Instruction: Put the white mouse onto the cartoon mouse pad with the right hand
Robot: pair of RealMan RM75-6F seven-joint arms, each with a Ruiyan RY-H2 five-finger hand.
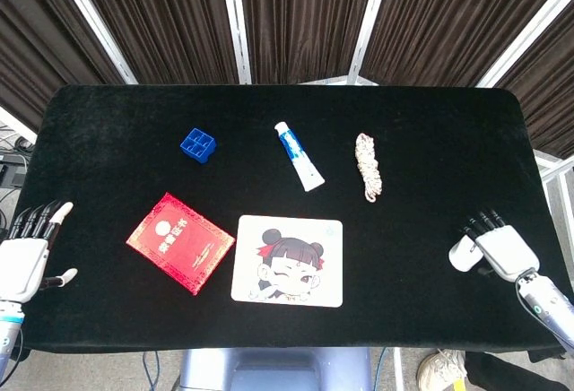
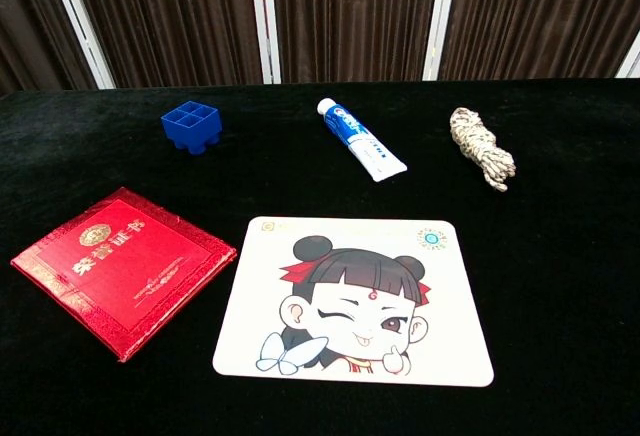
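The white mouse (image 1: 460, 253) lies near the table's right edge, seen only in the head view. My right hand (image 1: 499, 248) sits right beside it, its palm against the mouse's right side and its dark fingertips stretched out just above; no grip on it shows. The cartoon mouse pad (image 1: 288, 260) (image 2: 355, 299) lies flat at the front middle, well to the left of the mouse, with nothing on it. My left hand (image 1: 24, 260) hovers at the table's front left corner, fingers spread and holding nothing. Neither hand shows in the chest view.
A red booklet (image 1: 179, 241) (image 2: 120, 267) lies left of the pad. Further back are a blue block (image 1: 197, 145) (image 2: 190, 125), a toothpaste tube (image 1: 299, 156) (image 2: 362, 139) and a rope bundle (image 1: 368, 167) (image 2: 481, 147). The black table (image 1: 421, 122) ends just past the mouse.
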